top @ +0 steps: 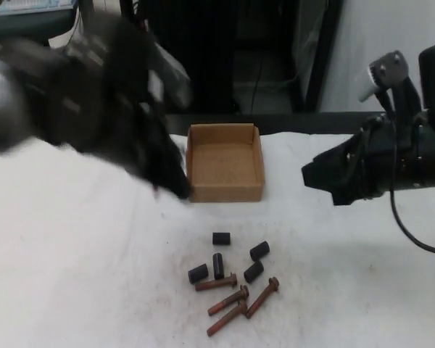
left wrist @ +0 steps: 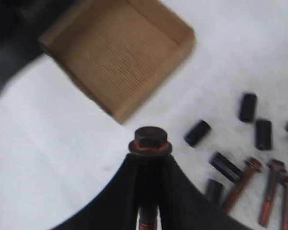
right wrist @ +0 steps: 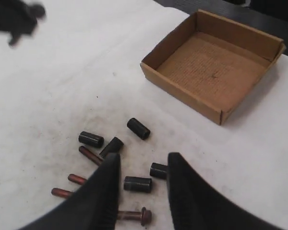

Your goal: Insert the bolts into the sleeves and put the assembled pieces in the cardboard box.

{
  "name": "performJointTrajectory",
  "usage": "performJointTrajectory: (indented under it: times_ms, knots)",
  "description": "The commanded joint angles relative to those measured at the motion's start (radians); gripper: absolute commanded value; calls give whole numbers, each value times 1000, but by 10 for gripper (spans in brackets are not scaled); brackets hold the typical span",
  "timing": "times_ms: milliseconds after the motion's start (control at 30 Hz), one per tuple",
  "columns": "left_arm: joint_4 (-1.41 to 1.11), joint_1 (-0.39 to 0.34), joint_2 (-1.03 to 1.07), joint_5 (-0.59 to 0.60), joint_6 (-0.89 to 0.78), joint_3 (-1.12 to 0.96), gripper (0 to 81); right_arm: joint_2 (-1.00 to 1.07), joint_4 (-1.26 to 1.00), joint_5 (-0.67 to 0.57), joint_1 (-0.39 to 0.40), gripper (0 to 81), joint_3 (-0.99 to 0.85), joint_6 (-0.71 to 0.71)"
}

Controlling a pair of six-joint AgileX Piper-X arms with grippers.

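Cardboard box [top: 225,193] is sitting open-topped on the white-covered bench [top: 72,254], towards the far side of the cover and roughly midway between my two arms; from the left wrist camera the box [left wrist: 120,52] is lying just beyond the fingers, and from the right wrist camera the box [right wrist: 216,67] is lying past the pile of parts.

Left arm [top: 94,87] is slanting down over the left side of the bench, with the left gripper [top: 175,185] ending beside the box's near left corner and raised off the cover; right arm [top: 406,156] is hanging level on the right side, with the right gripper [top: 326,177] pointing towards the box and well apart from it.

From its own camera I am seeing the left gripper [left wrist: 150,160] clenching a bolt [left wrist: 150,140]; both fingers are pressing on the shank, the flanged hex head is standing just clear of the fingertips, and a little thread is showing lower down between them. Right gripper [right wrist: 141,160] is standing released, its fingers parted with nothing between them, looking down over the parts.

Four loose bolts [top: 228,299] are lying flat on the cover, nearer to me than the box, fanned close together; the same loose bolts [right wrist: 90,155] are lying just under the right fingers.

Five black sleeves [top: 253,272] are lying scattered between the box and the loose bolts, some right beside the bolt heads; one sleeve [top: 221,238] is lying nearest the box, a little apart from the others; I am also counting five sleeves [right wrist: 138,128] from the right wrist camera.
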Motion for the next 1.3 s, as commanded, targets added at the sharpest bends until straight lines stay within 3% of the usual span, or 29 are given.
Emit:
performJointTrajectory:
  times_ms: [0,167,433,667,933,1267]
  knots:
    - [-82,150,-235,41,-36,-15,2,97,18,57,41,321,-39,-157]
    - [-28,217,-343,126,-70,-15,2,287,190,174,115,321,-192,-371]
    - [57,226,-398,141,-69,-15,2,544,215,214,306,321,-490,-519]
    - [143,226,-398,141,29,-15,2,646,254,266,426,321,-583,-654]
    - [203,226,-398,106,89,-15,2,706,380,292,447,321,-583,-730]
    - [204,226,-391,106,89,-13,2,745,364,284,447,321,-581,-743]
